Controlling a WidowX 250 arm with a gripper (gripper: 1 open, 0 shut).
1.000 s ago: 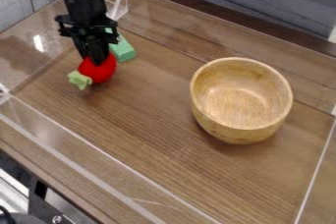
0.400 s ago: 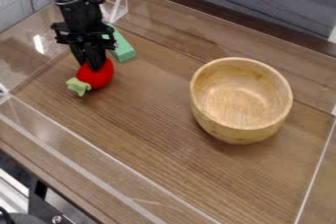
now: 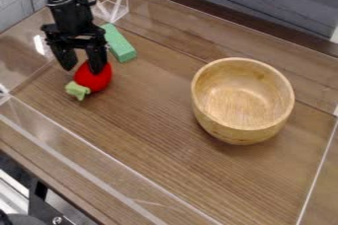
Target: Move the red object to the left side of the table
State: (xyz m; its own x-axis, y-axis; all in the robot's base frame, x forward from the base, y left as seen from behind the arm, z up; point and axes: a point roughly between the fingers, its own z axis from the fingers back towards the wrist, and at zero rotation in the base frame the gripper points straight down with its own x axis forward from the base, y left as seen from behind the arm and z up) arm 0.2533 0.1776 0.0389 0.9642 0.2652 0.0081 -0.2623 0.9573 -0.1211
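Observation:
The red object [image 3: 91,74], a small rounded toy fruit with a light green leafy end [image 3: 78,90], lies on the left part of the brown wood-grain table [image 3: 158,120]. My gripper [image 3: 77,61] points straight down right over it, open, its two black fingers [image 3: 61,57] spread to either side of the fruit's upper part. The fingers no longer pinch it. The fruit rests on the tabletop, partly hidden behind the fingers.
A green rectangular block [image 3: 119,44] lies just behind and right of the gripper. A large wooden bowl [image 3: 243,99] stands on the right half. Low clear acrylic walls [image 3: 79,175] edge the table at the front and left.
The gripper carried the red object slightly left and toward the front, then opened its fingers, letting it go onto the table.

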